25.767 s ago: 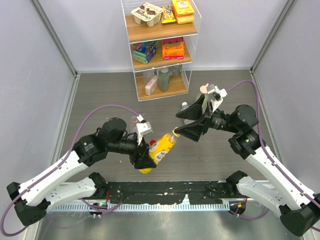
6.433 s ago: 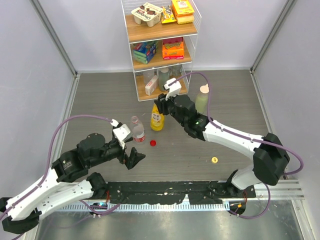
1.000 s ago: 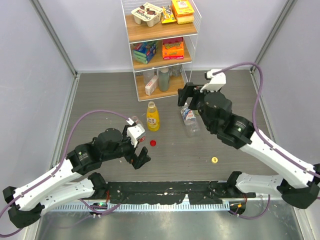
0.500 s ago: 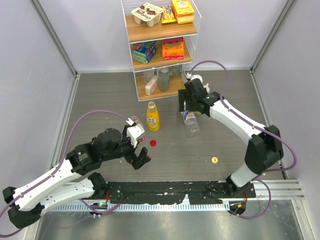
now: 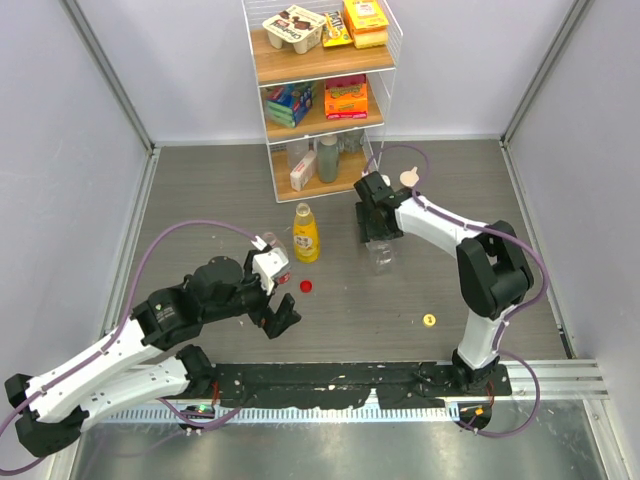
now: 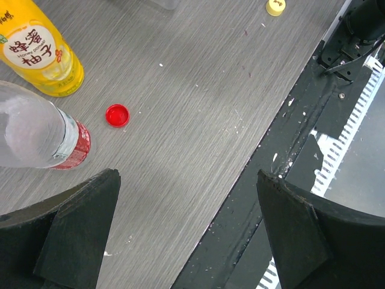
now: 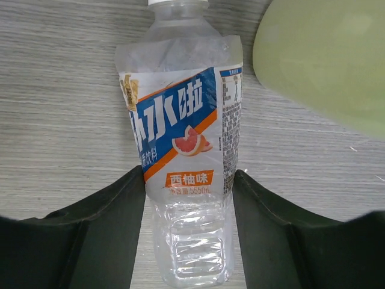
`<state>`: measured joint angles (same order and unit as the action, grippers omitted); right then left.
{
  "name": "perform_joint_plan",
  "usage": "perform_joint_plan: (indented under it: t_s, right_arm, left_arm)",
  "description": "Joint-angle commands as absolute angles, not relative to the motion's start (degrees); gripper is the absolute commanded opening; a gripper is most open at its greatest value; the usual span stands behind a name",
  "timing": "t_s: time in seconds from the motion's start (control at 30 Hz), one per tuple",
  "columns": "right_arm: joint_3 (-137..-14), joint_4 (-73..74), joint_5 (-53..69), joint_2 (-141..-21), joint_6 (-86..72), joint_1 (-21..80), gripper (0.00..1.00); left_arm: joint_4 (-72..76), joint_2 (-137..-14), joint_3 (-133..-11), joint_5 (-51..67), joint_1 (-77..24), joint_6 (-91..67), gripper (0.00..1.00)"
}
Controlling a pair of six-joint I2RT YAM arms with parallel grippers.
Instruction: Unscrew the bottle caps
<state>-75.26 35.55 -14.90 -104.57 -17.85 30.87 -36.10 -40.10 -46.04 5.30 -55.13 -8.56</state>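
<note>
Bottle [image 7: 180, 120] blue-label, pinched by right end effector [image 7: 188, 177], white cap [image 7: 177, 2] cropped; left end effector [image 6: 186, 177] spread.

Bright, diffuse light from above. Faint, soft shadows on worktop [image 5: 200, 200]. Dull sheen on metal strip [image 5: 300, 450] at worktop's near edge. Label print on blue-white bottle [image 7: 183, 138] sharp.

The right hand [image 5: 376, 230] is on the clear bottle [image 5: 381, 259], left hand [image 5: 277, 320] spread open.
</note>
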Motion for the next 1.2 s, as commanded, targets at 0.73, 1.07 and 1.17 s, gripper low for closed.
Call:
perform_joint_plan:
  t_s: [0.73, 1.07, 1.17]
  right_arm:
    - [-60.8, 12.1, -2.0, -65.9, -29.2, 30.0, 0.37]
    - [-51.0, 1.9, -1.1, -47.5, -37.5, 29.7, 0.34]
    - [-50.0, 0.6, -0.9, -43.2, -38.5, 29.7, 0.33]
  left_arm:
    - [-26.8, -63.5, -72.9, 2.1, -55.1, -16.9, 1.0]
    - [-18.4, -73.6, -79.0, 6.3, -53.9, -21.6, 1.0]
    - [-14.3, -74.9, -78.8, 12.1, -52.9, -21.6, 1.0]
